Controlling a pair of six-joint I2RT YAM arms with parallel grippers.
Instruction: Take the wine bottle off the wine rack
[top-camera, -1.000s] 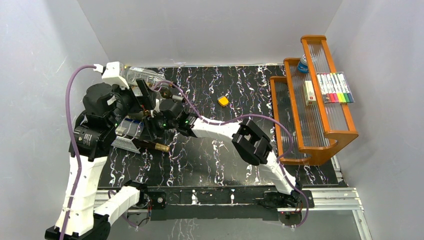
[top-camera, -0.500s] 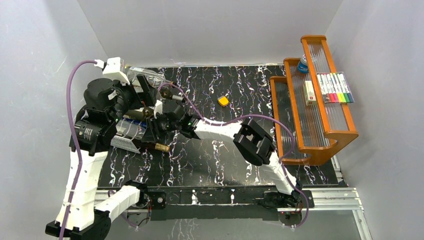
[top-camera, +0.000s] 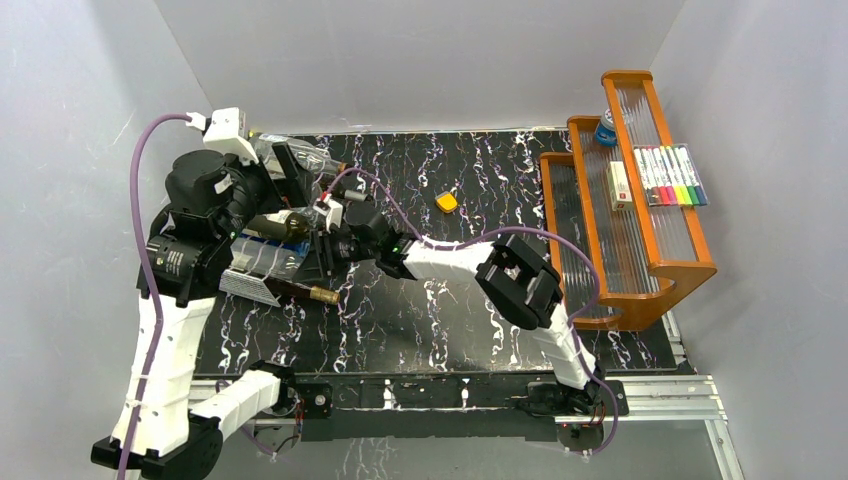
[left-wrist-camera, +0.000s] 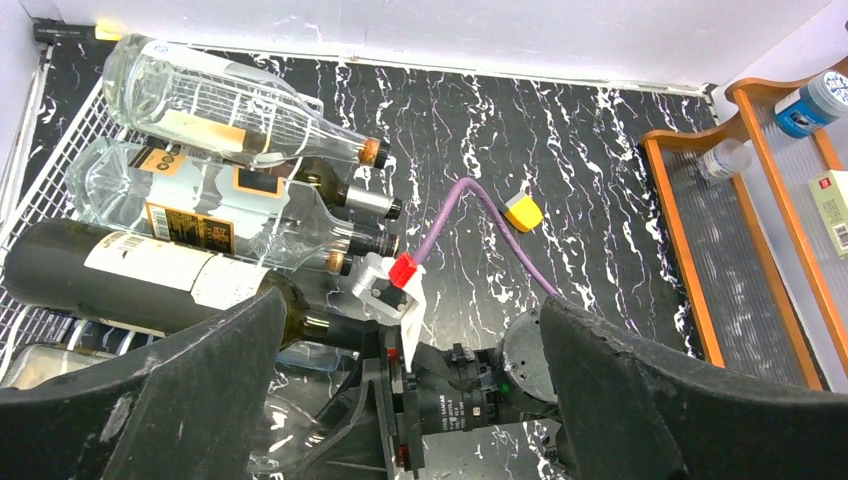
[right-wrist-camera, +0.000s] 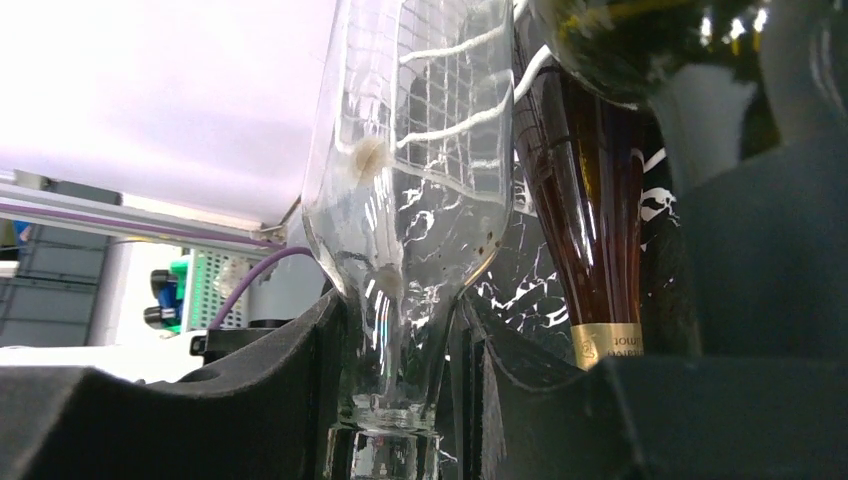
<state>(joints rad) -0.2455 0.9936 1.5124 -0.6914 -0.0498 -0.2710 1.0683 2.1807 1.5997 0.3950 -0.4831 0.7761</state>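
The white wire-grid wine rack (left-wrist-camera: 35, 130) lies at the table's left and holds several bottles on their sides. They include three clear ones (left-wrist-camera: 220, 105), two dark green ones, one with a white label (left-wrist-camera: 130, 275), and a brown one with gold foil (right-wrist-camera: 600, 220). My right gripper (right-wrist-camera: 400, 330) is shut on the neck of a clear wine bottle (right-wrist-camera: 410, 180) at the rack's lower end. It also shows in the top view (top-camera: 322, 258) and the left wrist view (left-wrist-camera: 385, 400). My left gripper (left-wrist-camera: 415, 390) is wide open and empty, hovering above the bottles and the right gripper.
An orange wooden tiered shelf (top-camera: 640, 270) stands at the right with markers (top-camera: 670, 175), a small box (top-camera: 620, 185) and a blue-capped bottle (top-camera: 606, 128). A small yellow block (top-camera: 446, 202) lies on the black marbled table. White walls close in on three sides.
My right gripper has moved slightly to the right and closed on the clear bottle's neck. The left arm has shifted slightly up and back over the rack.
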